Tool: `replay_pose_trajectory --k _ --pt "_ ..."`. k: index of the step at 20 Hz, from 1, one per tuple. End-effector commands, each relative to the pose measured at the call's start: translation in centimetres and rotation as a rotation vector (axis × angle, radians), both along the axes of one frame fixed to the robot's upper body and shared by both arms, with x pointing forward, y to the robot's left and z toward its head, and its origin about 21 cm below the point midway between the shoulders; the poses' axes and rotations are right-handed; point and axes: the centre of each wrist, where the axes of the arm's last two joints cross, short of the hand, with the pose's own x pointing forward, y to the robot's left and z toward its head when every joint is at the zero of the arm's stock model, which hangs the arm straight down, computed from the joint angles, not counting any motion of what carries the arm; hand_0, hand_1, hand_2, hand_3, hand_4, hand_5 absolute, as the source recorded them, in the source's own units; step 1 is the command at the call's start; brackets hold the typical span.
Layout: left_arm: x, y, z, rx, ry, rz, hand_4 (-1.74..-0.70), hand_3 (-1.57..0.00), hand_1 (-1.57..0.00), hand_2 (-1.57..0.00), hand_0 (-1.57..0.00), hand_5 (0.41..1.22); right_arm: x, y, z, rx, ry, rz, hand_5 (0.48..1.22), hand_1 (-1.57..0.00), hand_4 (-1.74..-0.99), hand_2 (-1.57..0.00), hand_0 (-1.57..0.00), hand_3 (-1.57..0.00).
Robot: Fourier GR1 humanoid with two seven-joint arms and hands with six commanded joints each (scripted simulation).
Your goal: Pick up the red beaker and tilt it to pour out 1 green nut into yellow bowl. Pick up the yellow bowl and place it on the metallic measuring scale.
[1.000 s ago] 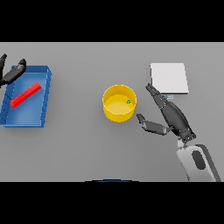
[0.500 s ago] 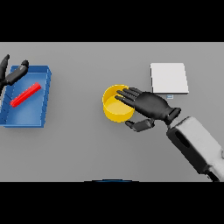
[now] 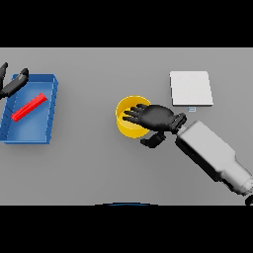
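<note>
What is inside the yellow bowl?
Only the yellow bowl's yellow inside shows on its left part. The right hand lies over the rest with its fingers spread straight, so whether a green nut lies in there cannot be seen.

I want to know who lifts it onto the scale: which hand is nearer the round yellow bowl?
The right hand: it is spread over the round yellow bowl, covering the bowl's right half. The left hand is far off at the view's left edge, by the blue tray.

Yellow bowl (image 3: 127,126), red beaker (image 3: 29,107), blue tray (image 3: 29,134), white scale (image 3: 190,87).
</note>
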Motion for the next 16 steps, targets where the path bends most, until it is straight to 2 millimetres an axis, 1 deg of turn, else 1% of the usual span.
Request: replay_pose_trajectory --k 1,2,3,4,5,8,9,10,11,12,13,14,15,16 --pt "-0.2 -0.4 -0.3 -0.001 0.001 -0.007 -0.72 0.00 0.00 0.00 0.00 0.688 0.3 0.3 0.1 -0.020 -0.002 0.004 0.708 0.00 -1.250 0.00 0.00 0.00" --pt "-0.3 -0.2 -0.4 0.003 0.008 -0.004 -0.72 0.00 0.00 0.00 0.00 0.688 0.7 0.4 0.0 -0.043 -0.002 0.013 0.714 0.00 -1.259 0.00 0.00 0.00" --pt "-0.2 -0.1 0.0 0.006 0.007 0.005 -0.72 0.00 0.00 0.00 0.00 0.684 0.7 0.7 -0.2 -0.063 0.010 0.018 0.720 0.00 -1.266 0.00 0.00 0.00" --pt "-0.3 -0.3 -0.1 -0.003 0.000 -0.003 -0.72 0.00 0.00 0.00 0.00 0.682 0.8 1.1 -0.2 -0.080 0.015 0.021 0.727 0.00 -1.270 0.00 0.00 0.00" --pt "-0.3 0.0 -0.2 -0.001 0.006 -0.001 -0.72 0.00 0.00 0.00 0.00 0.684 1.0 1.2 -0.1 -0.090 0.022 0.029 0.735 0.00 -1.275 0.00 0.00 0.00" --pt "-0.5 -0.2 -0.2 -0.003 -0.002 -0.006 -0.72 0.00 0.00 0.00 0.00 0.688 1.2 1.9 -0.2 -0.100 0.040 0.011 0.753 0.00 -1.297 0.00 0.00 0.00" --pt "-0.5 -0.3 0.1 -0.001 -0.009 -0.012 -0.72 0.00 0.00 0.00 0.00 0.686 1.5 2.0 0.0 -0.096 0.045 0.001 0.763 0.00 -1.305 0.00 0.00 0.00" --pt "-0.6 -0.2 0.1 -0.002 -0.012 -0.016 -0.72 0.00 0.00 0.00 0.00 0.685 1.4 1.9 -0.4 -0.101 0.066 -0.018 0.787 0.00 -1.319 0.00 0.00 -0.02" --pt "-0.5 -0.1 0.1 0.002 -0.013 -0.009 -0.71 0.00 0.00 0.00 0.00 0.686 1.3 2.0 -0.4 -0.099 0.072 -0.026 0.810 -0.02 -1.336 -0.02 0.00 -0.04" --pt "-0.6 0.0 0.1 0.000 -0.015 -0.011 -0.71 0.00 0.00 0.00 0.00 0.689 1.3 2.0 -0.5 -0.105 0.080 -0.022 0.842 -0.10 -1.360 -0.09 -0.11 -0.10" --pt "-0.4 -0.1 0.2 -0.004 -0.011 -0.008 -0.71 0.00 0.00 0.00 0.00 0.691 1.1 2.1 -0.5 -0.107 0.080 -0.020 0.873 -0.24 -1.387 -0.18 -0.29 -0.17" --pt "-0.4 0.0 0.1 -0.003 -0.007 -0.005 -0.72 0.00 0.00 0.00 0.00 0.692 1.2 1.9 -0.5 -0.112 0.073 -0.007 0.943 -0.47 -1.420 -0.31 -0.54 -0.26" --pt "-0.4 -0.1 0.2 -0.003 -0.011 -0.003 -0.72 0.00 0.00 0.00 0.00 0.692 1.4 1.8 -0.6 -0.123 0.066 0.003 0.999 -0.69 -1.454 -0.48 -0.75 -0.35" --pt "-0.4 -0.2 0.3 -0.003 -0.009 -0.007 -0.72 0.00 0.00 0.00 0.00 0.692 1.5 1.6 -0.5 -0.105 0.076 0.014 1.043 -0.87 -1.512 -0.69 -0.91 -0.46"
